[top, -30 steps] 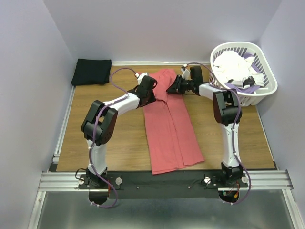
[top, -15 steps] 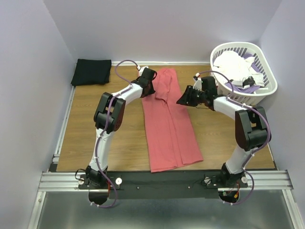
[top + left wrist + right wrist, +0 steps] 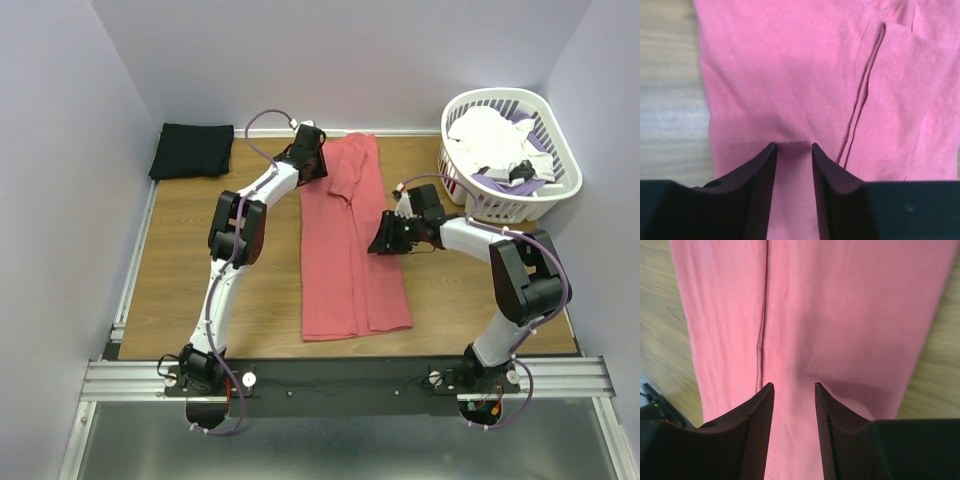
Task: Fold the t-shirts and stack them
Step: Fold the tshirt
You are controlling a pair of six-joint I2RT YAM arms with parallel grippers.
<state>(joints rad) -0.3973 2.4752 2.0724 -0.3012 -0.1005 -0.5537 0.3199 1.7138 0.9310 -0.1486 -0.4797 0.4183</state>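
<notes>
Coral-red t-shirt (image 3: pixel 350 260) lying on worktop (image 3: pixel 260 290) as narrow strip, long axis running near-to-far. Left gripper (image 3: pixel 316 165) hovering over far end, right gripper (image 3: pixel 380 243) over right edge mid-length. Both standing parted, pinching nothing. Black t-shirt (image 3: pixel 191 150) lying folded far-left, well apart.

tool (image 3: pixel 792 385): jaws apart | over coral-red t-shirt (image 3: pixel 840 315) | wood table (image 3: pixel 940 365) at sides
</notes>
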